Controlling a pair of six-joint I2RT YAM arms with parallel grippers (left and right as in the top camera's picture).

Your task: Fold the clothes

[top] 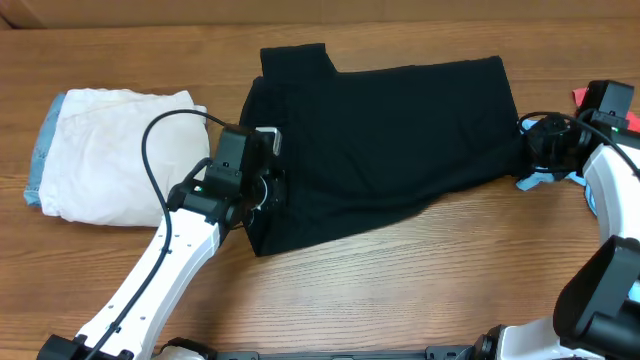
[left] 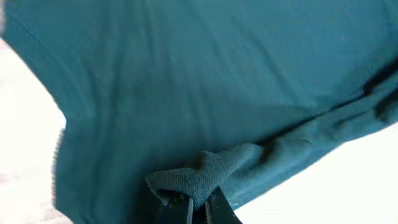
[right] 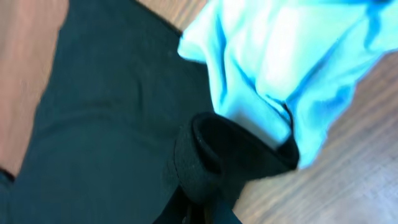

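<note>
**At the black T-shirt's two ends: both pinches on, fold under way**

Across the table [top: 400, 300] the black T-shirt [top: 390, 130] lies mostly flat. Its long axis runs from my left side to my right, so the cloth spans the gap between my two arms. A square, sleeve-like tab juts from the shirt's far left corner. Which end carries the collar I cannot tell. The near edge slants, coming closer to me at the shirt's left end than at its right.

Left of the shirt, apart from it, sits a folded cream garment [top: 110, 150]. At the shirt's right end a light blue garment [right: 280, 68] lies crumpled against the black fabric. A scrap of red [top: 580, 96] shows just beyond that end.

My left gripper [left: 198, 208] is clenched on a bunched nub of the shirt's left edge. My right gripper [right: 205, 211] barely shows, but a roll of black hem sits in its grasp, so I judge it closed on the shirt too.

To do this well, I judge I should keep both ends raised together, hold the cloth taut along its long axis, and carry the near edge evenly over to the far one. The blue cloth could snag on my right pinch, so I should keep clear of it.
</note>
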